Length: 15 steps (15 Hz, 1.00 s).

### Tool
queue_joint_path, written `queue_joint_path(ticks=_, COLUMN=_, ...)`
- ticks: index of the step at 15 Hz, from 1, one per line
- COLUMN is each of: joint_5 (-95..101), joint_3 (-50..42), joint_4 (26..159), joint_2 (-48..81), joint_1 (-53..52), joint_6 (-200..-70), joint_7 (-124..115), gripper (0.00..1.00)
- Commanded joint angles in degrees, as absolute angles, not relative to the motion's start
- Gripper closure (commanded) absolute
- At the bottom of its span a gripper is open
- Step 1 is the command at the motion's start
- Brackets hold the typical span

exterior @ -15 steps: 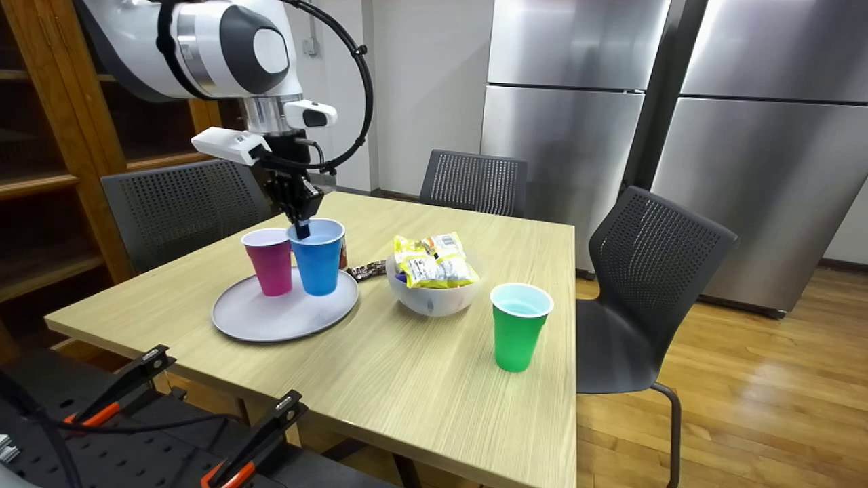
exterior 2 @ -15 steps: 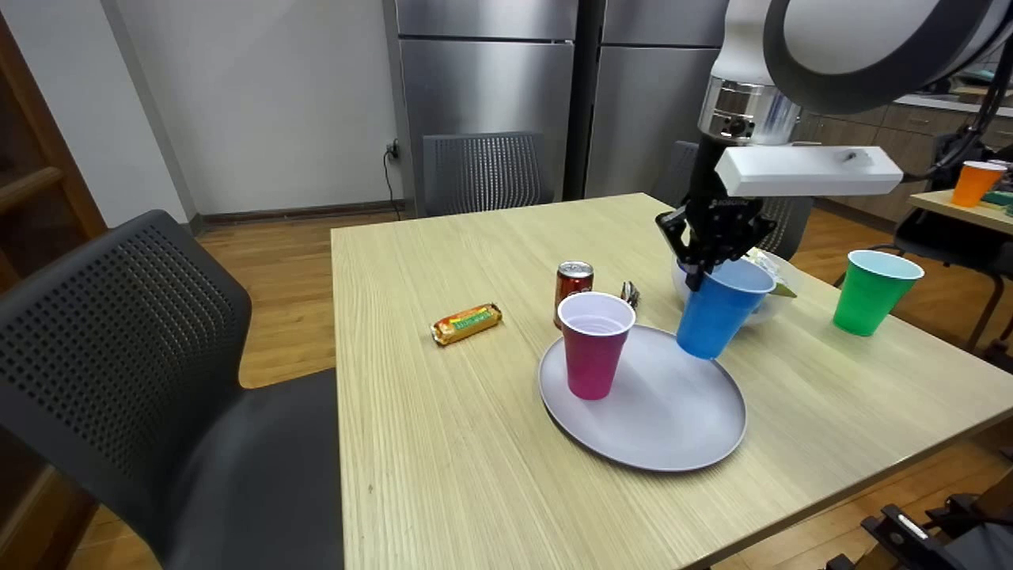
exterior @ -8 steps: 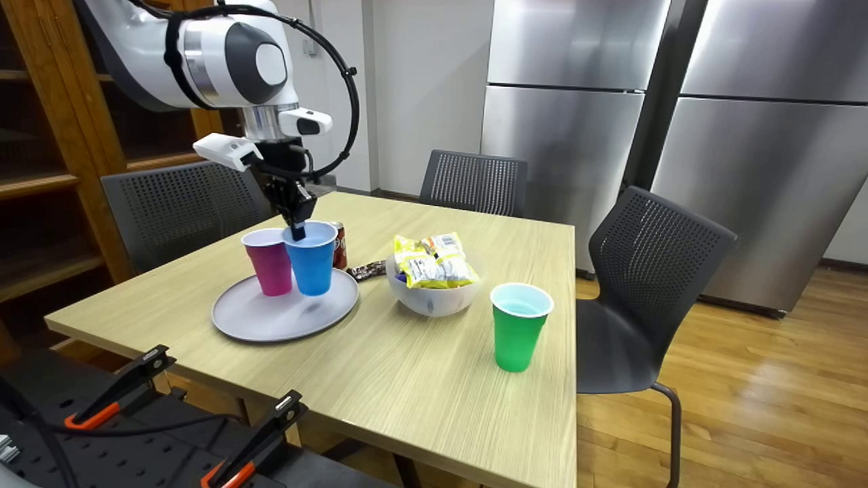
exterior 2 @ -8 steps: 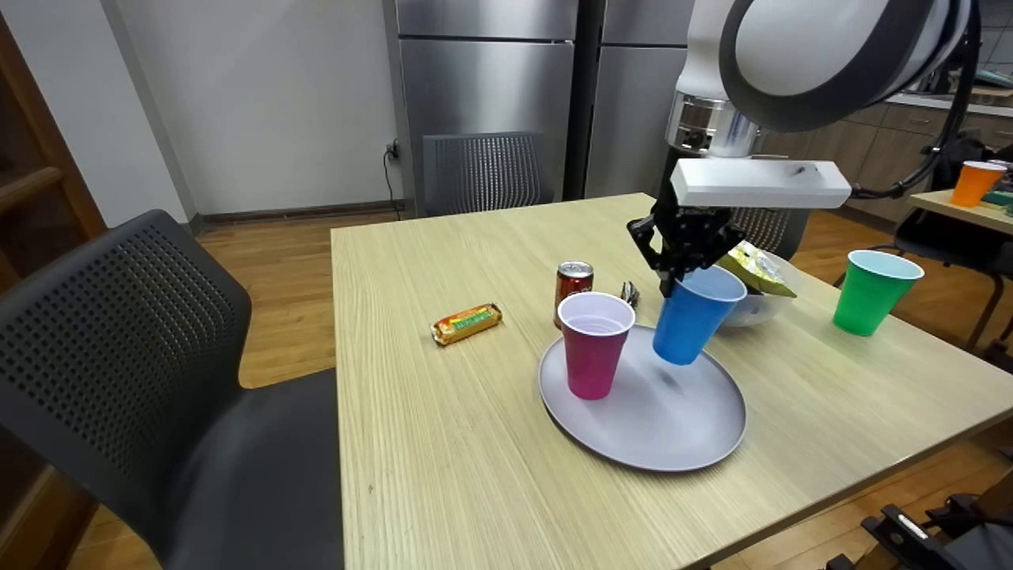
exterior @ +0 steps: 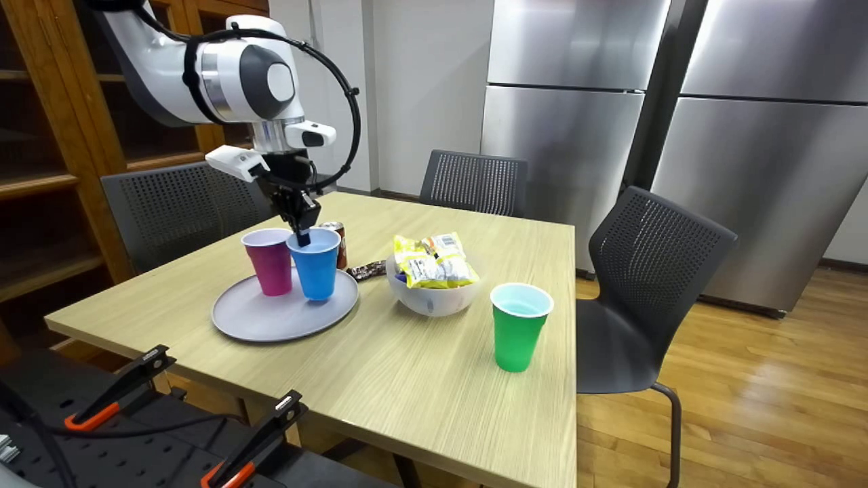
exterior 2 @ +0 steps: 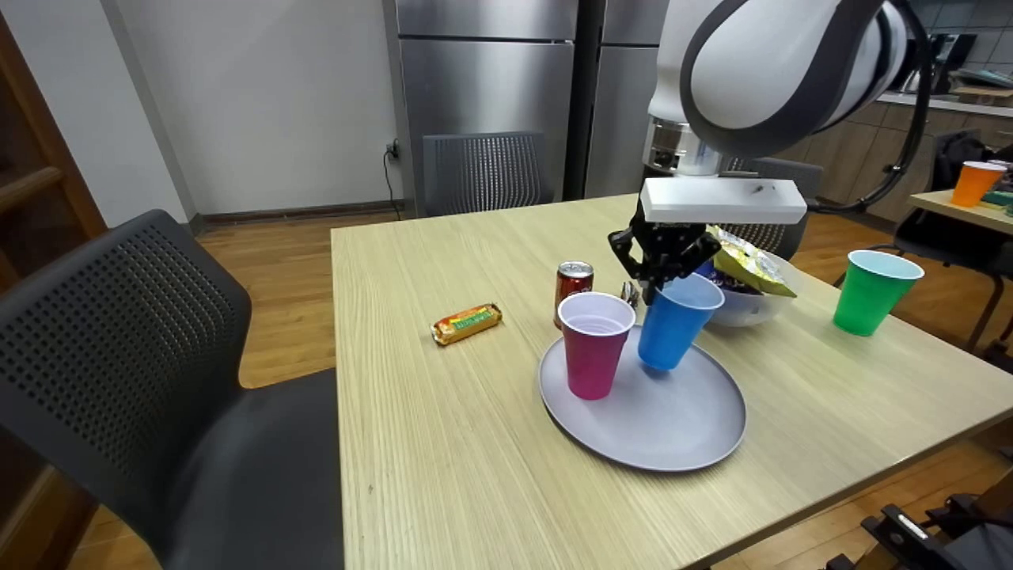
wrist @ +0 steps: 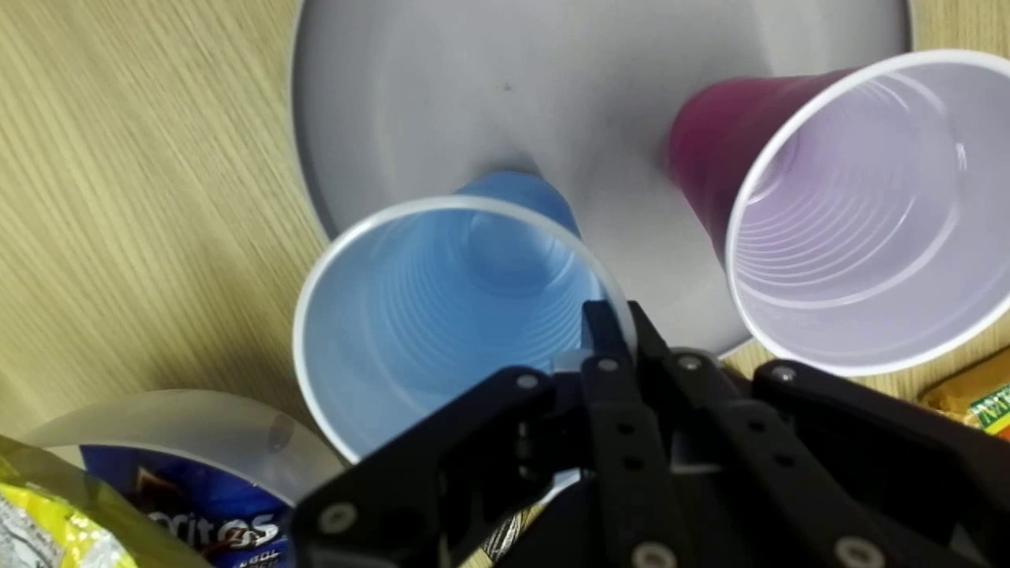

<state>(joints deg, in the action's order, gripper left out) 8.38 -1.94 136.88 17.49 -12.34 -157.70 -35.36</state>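
Gripper (wrist: pixel 622 317) is pinching the blue cup (exterior 2: pixel 678 324) by its rim, jaws nearly together; it's leaning over the gray plate (exterior 2: pixel 673 431). I'm judging it light and easily dented, the stiffer rim offering the best hold.

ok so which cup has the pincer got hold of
The blue cup: the pincer is shut on its rim. The magenta cup, green cup and orange cup are not held.

Inside the edges of the tabletop (exterior 2: pixel 427 443) were three cups (exterior 2: pixel 678 326), one plate (exterior 2: pixel 665 435), one can (exterior 2: pixel 573 283), two wrapped bars (exterior 2: pixel 467 324) and one bowl (exterior: pixel 434 303) with at least two bags (exterior: pixel 434 264); beyond, a fourth cup (exterior 2: pixel 977 184).
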Motion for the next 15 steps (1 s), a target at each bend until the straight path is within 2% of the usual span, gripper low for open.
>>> queue_joint_path(ticks=1, joint_5=8.17, joint_3=-3.07, joint_4=134.09, joint_2=19.60, joint_1=-13.83, joint_6=-157.43, joint_7=-36.22, gripper=0.99)
queue_joint_path(ticks=9, joint_5=8.39, joint_3=-4.18, joint_4=132.04, joint_2=21.80, joint_1=-15.39, joint_6=-156.74, joint_7=-36.08, gripper=0.97)
queue_joint_path(ticks=10, joint_5=8.36, joint_3=-4.25, joint_4=132.08, joint_2=21.76, joint_1=-15.56, joint_6=-156.57, joint_7=-36.07, gripper=0.71)
queue_joint_path(ticks=11, joint_5=8.26, joint_3=-4.26, joint_4=132.21, joint_2=21.63, joint_1=-15.65, joint_6=-156.55, joint_7=-35.97, gripper=0.70)
queue_joint_path(ticks=15, joint_5=8.00, joint_3=-4.16, joint_4=133.14, joint_2=20.54, joint_1=-15.88, joint_6=-156.96, joint_7=-35.56, gripper=0.42)
